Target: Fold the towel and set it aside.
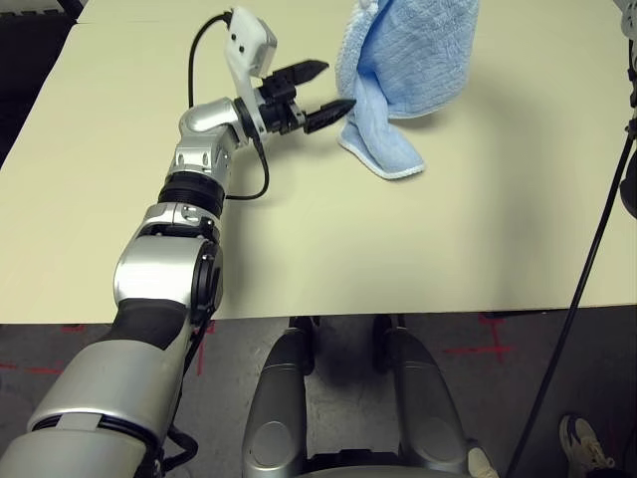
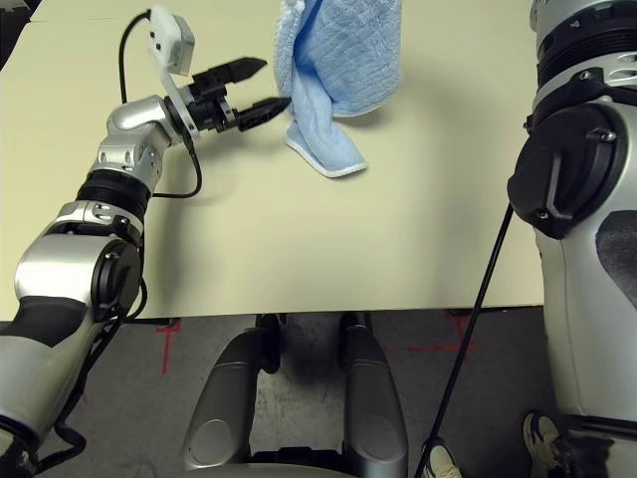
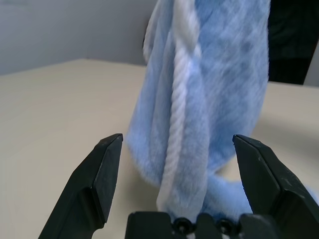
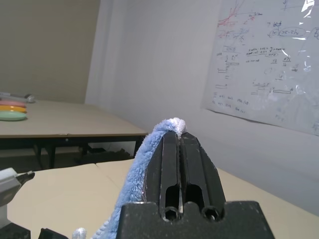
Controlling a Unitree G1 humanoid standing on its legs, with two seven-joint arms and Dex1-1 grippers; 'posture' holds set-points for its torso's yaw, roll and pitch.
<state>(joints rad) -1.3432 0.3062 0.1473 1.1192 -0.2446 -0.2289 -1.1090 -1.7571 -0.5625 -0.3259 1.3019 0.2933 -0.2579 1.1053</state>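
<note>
The light blue towel (image 1: 408,60) hangs bunched from above the far middle of the table (image 1: 398,249), and its whitish-bordered lower end (image 1: 383,149) lies on the tabletop. My right gripper (image 4: 179,135) is shut on the towel's upper edge (image 4: 137,174), with a tuft of cloth showing at its tips. My left gripper (image 1: 336,86) stands open just left of the hanging towel, low over the table. In the left wrist view the towel (image 3: 199,99) hangs straight ahead between the two spread fingers of that gripper (image 3: 177,138), apart from both.
My right arm's upper part (image 2: 587,179) rises at the right edge, with a black cable (image 1: 587,269) running down past the table's front edge. In the right wrist view a second table (image 4: 75,124) holds flat coloured discs (image 4: 12,112).
</note>
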